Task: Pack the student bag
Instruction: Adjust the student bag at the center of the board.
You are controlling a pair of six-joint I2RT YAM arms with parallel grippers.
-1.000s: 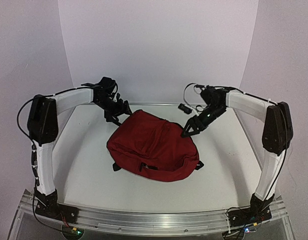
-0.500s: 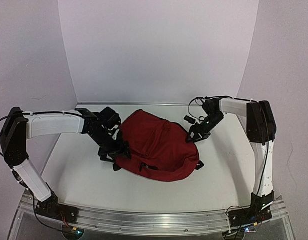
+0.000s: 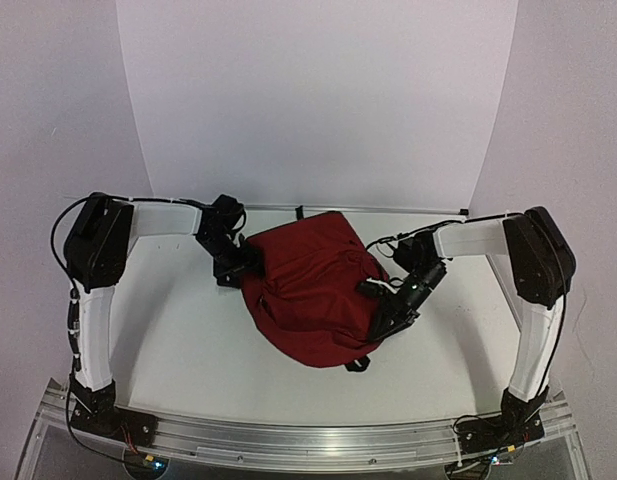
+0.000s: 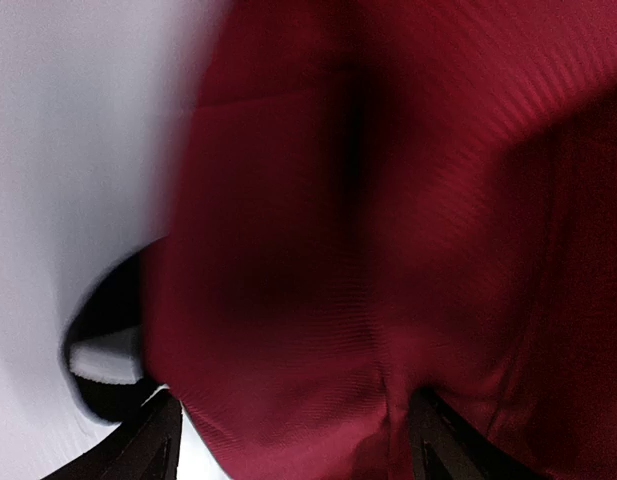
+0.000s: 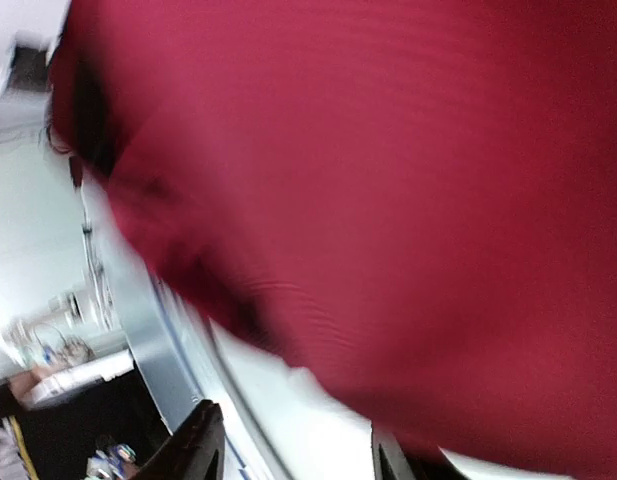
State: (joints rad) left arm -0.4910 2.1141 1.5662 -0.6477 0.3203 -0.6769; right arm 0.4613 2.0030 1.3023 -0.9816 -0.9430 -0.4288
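Table [image 3: 178, 340]: white, and you have both arms bolted along its near edge, on the metal rail [image 3: 308, 440].
Student bag [image 3: 308, 290]: dark red and bunched into a rumpled heap, it lies on the table about midway between the arms. It is the biggest thing you are working with.
Left arm [image 3: 98, 250]: it reaches across from the left, with its wrist at the bag's upper left flank.
Right arm [image 3: 538, 260]: it comes in from the right and bends down to the bag's lower right side.
Left gripper [image 3: 243, 262]: pressed against the bag's left edge. In the left wrist view its two fingertips stand apart, with red cloth [image 4: 388, 200] bulging into the gap between them. You cannot tell from here whether it actually pinches the cloth.
Right gripper [image 3: 386, 318]: against the bag's right side, low down. The right wrist view is badly smeared (red fabric [image 5: 388, 200] fills most of it). The fingertips show apart at the bottom edge, but you cannot tell whether they have hold of anything.
Black strap [image 3: 356, 365]: a short piece pokes out from under the bag's near end and lies on the table.
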